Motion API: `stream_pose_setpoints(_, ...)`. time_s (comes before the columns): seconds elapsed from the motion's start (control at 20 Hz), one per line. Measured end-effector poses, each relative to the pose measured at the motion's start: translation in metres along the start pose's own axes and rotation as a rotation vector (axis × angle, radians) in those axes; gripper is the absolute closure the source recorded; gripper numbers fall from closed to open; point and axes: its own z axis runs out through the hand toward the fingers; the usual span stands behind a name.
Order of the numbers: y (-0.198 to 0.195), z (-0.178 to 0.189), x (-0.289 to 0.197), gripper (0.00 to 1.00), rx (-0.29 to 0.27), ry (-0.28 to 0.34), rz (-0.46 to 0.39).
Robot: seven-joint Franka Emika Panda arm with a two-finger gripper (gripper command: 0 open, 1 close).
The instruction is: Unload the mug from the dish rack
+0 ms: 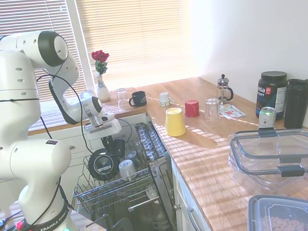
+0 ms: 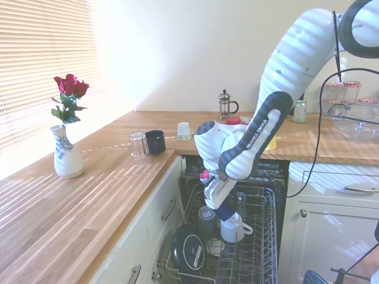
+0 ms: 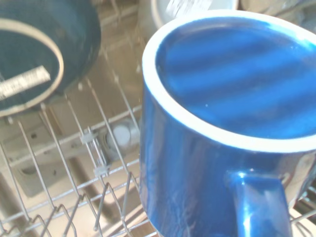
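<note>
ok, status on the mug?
Gripper down in the dish rack, fingers unclear. Dark blue mug upside down right below. White cup close beside.

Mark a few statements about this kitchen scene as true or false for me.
1. The mug is blue and has a handle. True.
2. The yellow cup sits in the dish rack. False: it stands on the counter.
3. The vase holds a red rose. True.
4. The pincer hangs over the counter. False: it is down at the dish rack, close to the mug.
5. The mug has been set on the counter. False: it is in the dish rack.
</note>
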Motion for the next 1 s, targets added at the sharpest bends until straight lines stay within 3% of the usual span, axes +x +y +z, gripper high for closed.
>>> stream_pose_setpoints(0.35,0.015,-0.038,0.037,1.00,0.026,0.020,0.057)
stream_pose_setpoints(0.75,0.036,-0.120,0.094,1.00,0.054,0.065,0.088)
stream_pose_setpoints(1.0,0.063,-0.146,0.140,1.00,0.080,0.070,0.119)
